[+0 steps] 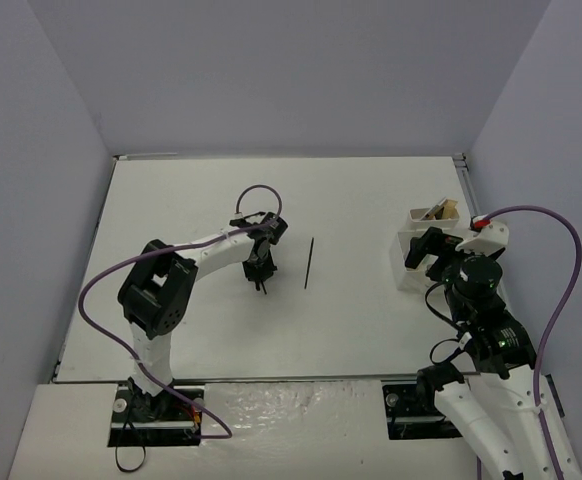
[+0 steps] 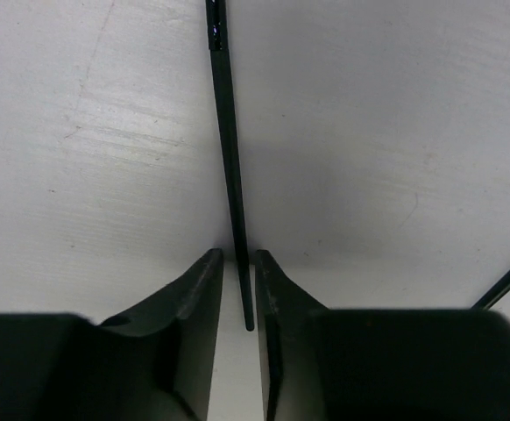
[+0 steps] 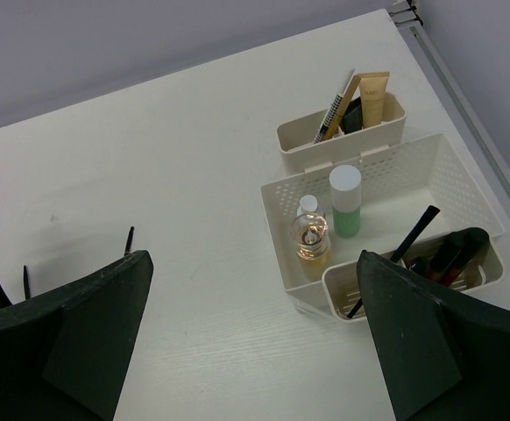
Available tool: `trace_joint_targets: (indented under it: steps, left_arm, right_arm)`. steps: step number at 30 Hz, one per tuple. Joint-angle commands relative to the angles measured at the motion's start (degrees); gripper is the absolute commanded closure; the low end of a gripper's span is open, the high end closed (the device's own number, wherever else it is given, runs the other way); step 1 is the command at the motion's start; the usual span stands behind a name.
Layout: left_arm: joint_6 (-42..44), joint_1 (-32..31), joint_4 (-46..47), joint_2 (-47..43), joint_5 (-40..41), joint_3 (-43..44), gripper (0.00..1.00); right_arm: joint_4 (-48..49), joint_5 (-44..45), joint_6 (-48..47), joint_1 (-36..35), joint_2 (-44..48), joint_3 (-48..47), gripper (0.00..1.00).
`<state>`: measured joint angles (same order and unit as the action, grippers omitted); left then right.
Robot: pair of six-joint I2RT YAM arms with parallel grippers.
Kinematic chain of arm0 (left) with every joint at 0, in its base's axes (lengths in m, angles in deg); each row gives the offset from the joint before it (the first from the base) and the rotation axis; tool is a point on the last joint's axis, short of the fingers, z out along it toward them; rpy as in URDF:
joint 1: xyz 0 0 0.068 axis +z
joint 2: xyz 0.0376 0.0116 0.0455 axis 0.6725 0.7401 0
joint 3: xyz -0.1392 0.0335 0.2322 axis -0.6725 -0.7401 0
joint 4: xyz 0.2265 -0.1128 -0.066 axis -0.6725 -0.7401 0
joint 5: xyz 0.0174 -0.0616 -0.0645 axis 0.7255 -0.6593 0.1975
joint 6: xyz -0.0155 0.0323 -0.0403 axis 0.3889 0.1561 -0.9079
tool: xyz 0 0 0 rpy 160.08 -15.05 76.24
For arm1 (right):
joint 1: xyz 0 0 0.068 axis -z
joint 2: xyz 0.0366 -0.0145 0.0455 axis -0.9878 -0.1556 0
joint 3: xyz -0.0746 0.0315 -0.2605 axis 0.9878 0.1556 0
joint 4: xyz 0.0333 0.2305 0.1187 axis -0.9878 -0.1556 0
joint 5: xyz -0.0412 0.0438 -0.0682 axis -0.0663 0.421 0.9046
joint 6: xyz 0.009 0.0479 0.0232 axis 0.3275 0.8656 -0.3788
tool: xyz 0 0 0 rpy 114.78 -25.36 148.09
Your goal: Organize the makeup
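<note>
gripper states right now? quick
Left gripper: jaws almost shut around the black stick; whether they grip it cannot be told.
Right gripper: open, holding nothing.

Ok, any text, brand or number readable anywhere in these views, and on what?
None can be read.
On the tan tube in the small rear bin: dark lettering near its top, too blurred to read.
On the clear bottle and the green bottle: no legible label.

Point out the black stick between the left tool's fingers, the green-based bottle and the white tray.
black stick [image 2: 230, 158]: left wrist view, mid shaft.
green-based bottle [image 3: 346, 219]: right wrist view, green body.
white tray [image 3: 395, 171]: right wrist view, back wall.
</note>
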<state>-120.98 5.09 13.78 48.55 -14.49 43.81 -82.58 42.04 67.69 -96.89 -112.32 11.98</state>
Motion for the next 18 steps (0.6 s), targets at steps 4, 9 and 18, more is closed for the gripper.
trace_joint_targets:
  steps: [4,9,18]
  left_arm:
    - [-1.57,-0.36,1.54,-1.0,1.13,-2.48,1.0]
    - [2.4,-1.49,3.0,-5.88,2.83,-3.97,1.0]
    - [21.05,-10.58,18.03,-24.33,7.21,-9.23,1.0]
  right_arm:
    - [3.21,-1.08,-1.09,-0.17,0.17,-0.48,0.0]
    - [2.83,-7.81,-3.18,-0.96,-0.35,-2.02,0.0]
    - [1.51,-36.8,-3.06,-1.22,-8.81,-8.67,0.01]
